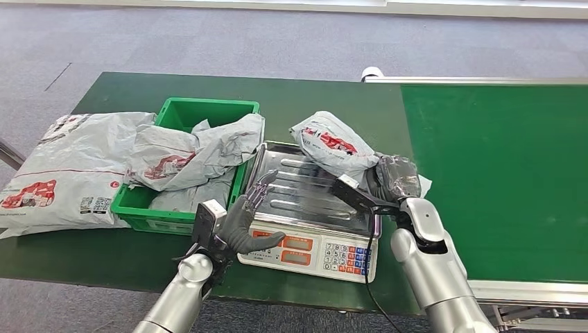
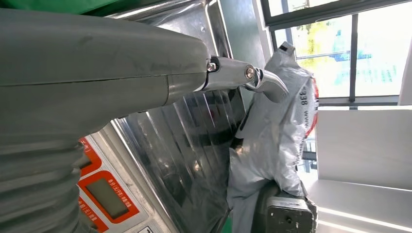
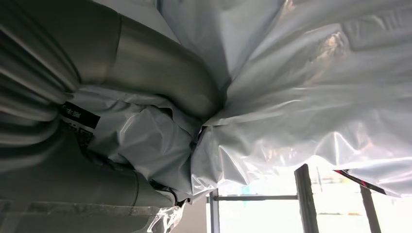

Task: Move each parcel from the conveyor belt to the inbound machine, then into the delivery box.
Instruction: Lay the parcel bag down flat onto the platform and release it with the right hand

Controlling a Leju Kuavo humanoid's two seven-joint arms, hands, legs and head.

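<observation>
While the right hand (image 1: 396,177) grips a parcel (image 1: 331,142), the left hand (image 1: 248,216) hovers empty, fingers spread.

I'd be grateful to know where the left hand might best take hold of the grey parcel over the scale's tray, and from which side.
Judging by its pose, the parcel is best taken at its free left end, approached from the scale's left. The right hand already grips the right end, while the left hand hangs open beside the tray.

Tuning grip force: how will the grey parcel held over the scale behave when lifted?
Likely floppy: the parcel bunches and creases where the right hand grips it. Probably slippery, since the film looks glossy. Seemingly light, as it is held up by one end above the scale.
</observation>
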